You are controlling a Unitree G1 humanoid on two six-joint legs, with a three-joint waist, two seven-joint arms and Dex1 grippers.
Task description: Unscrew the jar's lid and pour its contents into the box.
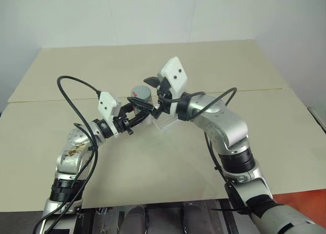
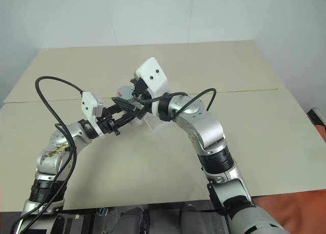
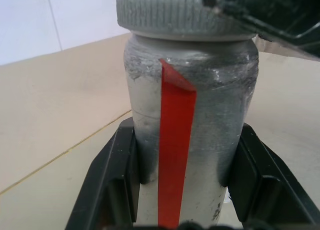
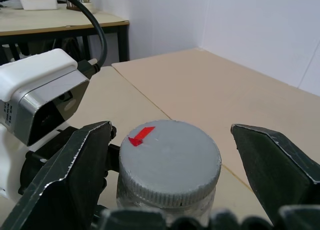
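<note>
The jar (image 3: pixel 200 120), silvery with a red vertical stripe, stands upright above the table with my left gripper (image 3: pixel 187 162) shut on its body, a black finger (image 3: pixel 117 180) on each side. The grey lid (image 4: pixel 170 162), with a red mark on top, sits on the jar. My right gripper (image 4: pixel 170 135) is open, its fingers (image 4: pixel 75 175) standing either side of the lid with a gap to it. In the left eye view both grippers meet over the table's middle at the lid (image 1: pixel 141 93). The clear box (image 1: pixel 166 125) lies on the table just beneath the right gripper. The contents are hidden inside the jar.
The beige table (image 1: pixel 153 173) has a seam running across it behind the arms. A black cable (image 1: pixel 69 99) loops up from my left wrist. A second table with dark legs (image 4: pixel 60 27) stands further off.
</note>
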